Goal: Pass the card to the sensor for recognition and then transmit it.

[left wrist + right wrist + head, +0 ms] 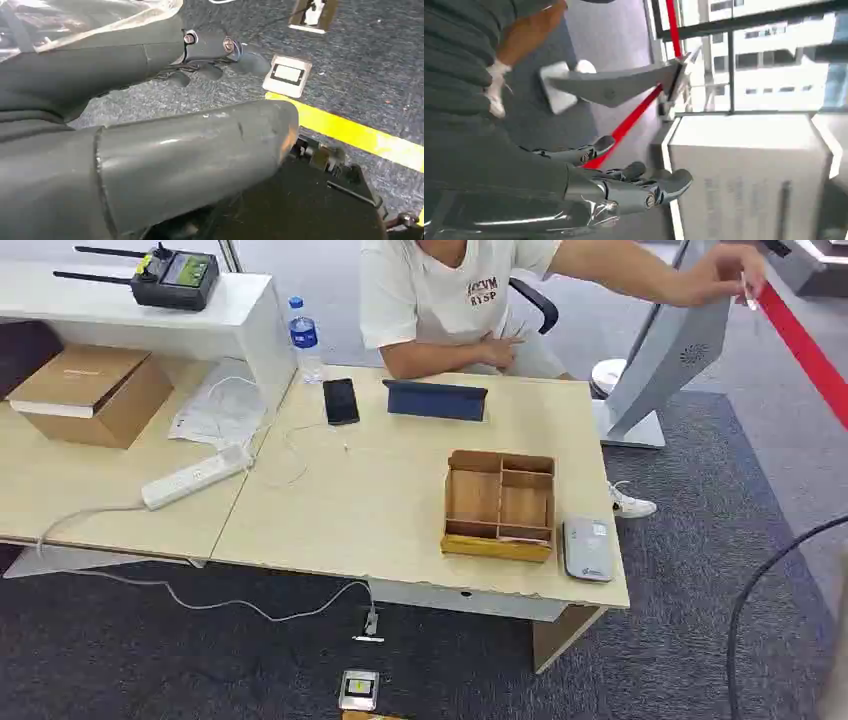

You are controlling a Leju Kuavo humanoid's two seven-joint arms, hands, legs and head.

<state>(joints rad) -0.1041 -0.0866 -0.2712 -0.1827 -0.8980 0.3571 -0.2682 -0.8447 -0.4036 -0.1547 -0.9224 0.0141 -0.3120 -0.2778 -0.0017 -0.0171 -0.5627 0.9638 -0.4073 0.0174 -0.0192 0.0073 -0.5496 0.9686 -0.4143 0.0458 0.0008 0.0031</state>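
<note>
Card (747,292) was prob. the thin pale sliver pinched in the person's raised hand (728,272), up by the tilted grey kiosk (665,355) and red belt (800,335); too small to be sure. Judged light, stiff, slick and thin, so best pinched by a short edge w/ thumb against fingers, flat face left free for reading. The right hand (624,185), in the right wrist view, had fingers spread and held nothing, w/ the kiosk ahead of it. The left hand (165,55) hung over the carpet, fingers loose, nothing in it. On the table (380,490), well apart from the card, sat a wooden divider tray (497,548), w/ a small grey pad (587,548), poss. the sensor, just beside it.
</note>
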